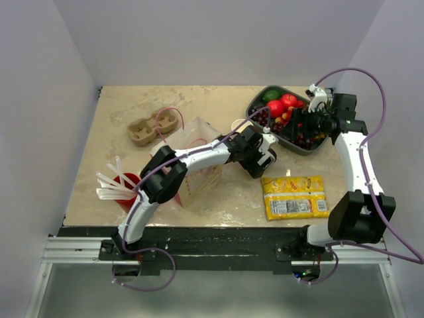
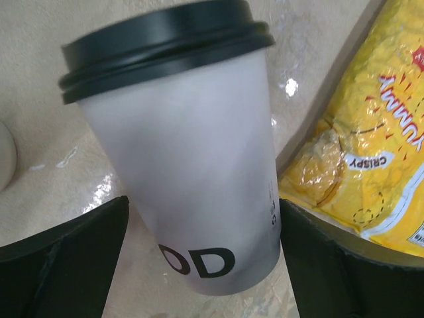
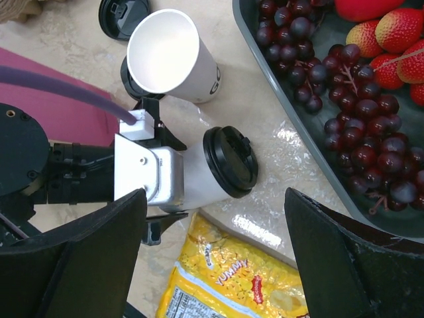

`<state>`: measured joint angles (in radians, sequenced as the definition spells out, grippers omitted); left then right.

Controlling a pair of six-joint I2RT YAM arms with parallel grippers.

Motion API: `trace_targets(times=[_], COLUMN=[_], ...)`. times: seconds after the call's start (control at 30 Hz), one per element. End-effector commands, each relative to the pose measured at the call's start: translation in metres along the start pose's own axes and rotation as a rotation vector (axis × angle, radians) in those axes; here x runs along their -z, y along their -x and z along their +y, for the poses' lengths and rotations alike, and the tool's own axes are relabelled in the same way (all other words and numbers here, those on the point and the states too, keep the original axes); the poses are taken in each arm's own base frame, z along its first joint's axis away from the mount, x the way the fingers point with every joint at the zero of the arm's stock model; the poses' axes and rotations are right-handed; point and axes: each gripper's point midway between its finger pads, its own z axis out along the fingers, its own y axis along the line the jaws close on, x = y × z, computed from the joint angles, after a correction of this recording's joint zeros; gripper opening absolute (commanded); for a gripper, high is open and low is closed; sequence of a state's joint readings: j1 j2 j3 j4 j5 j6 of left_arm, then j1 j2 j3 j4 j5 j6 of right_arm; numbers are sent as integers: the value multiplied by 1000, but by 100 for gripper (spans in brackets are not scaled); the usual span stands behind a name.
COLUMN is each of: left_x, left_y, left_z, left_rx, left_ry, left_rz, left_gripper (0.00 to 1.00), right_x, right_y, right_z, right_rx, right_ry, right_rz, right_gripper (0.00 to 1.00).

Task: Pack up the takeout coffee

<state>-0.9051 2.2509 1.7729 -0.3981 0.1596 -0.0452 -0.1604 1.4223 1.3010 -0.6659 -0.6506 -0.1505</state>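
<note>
1. The left gripper (image 2: pixel 202 207) is open around a small white paper cup with a round black plastic lid (image 2: pixel 189 165). One black finger is on each side of it.
2. The cup is showing dark letters low on its side.
3. The cup is leaning over between the fingers, with the pale stone table (image 1: pixel 232 192) behind it. I cannot tell if it is touching the table.
4. It is just beside a shiny yellow snack bag (image 2: pixel 371 152) and near a dark tray of grapes and strawberries (image 1: pixel 301 150).
5. The right gripper (image 3: pixel 215 199) is hanging over the tray with its fingers wide apart, holding nothing.
6. A white paper cup with no lid (image 3: pixel 169 56) is standing upright close by, and a loose black plastic lid (image 3: pixel 122 14) is lying next to it.
</note>
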Motion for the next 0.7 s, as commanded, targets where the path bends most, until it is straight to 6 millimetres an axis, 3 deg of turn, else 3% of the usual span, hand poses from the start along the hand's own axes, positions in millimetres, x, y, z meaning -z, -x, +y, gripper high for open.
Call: trace_targets(times=[0.0,0.17,0.43,0.53,0.57,0.63,0.67], left_x=[-3,-10,0,18,30,40,58], left_y=[20,8,12,16,26,25,42], left_z=[-1,-2,-13,-18,-28,-36,-47], left_rx=[61,82,82,84,65,30,-14], left_ry=[-15,-25,-163,-233,-292,-336,-387], left_rz=[-48,-18,-33,-60,-97,-114,-181], left_gripper=[98,93,67,58,55,52,52], right_x=[-1,0,5,11,14,22,26], right_y=[3,1,-4,-3,-5,1,1], right_z=[1,1,2,2,2,4,7], right_rx=[11,13,21,29,26,47,49], right_ry=[25,23,4,-22,-35,-50,-53], right_rz=[-15,-11,-3,-2,6,-8,-5], right_gripper=[88,88,88,88,88,88,88])
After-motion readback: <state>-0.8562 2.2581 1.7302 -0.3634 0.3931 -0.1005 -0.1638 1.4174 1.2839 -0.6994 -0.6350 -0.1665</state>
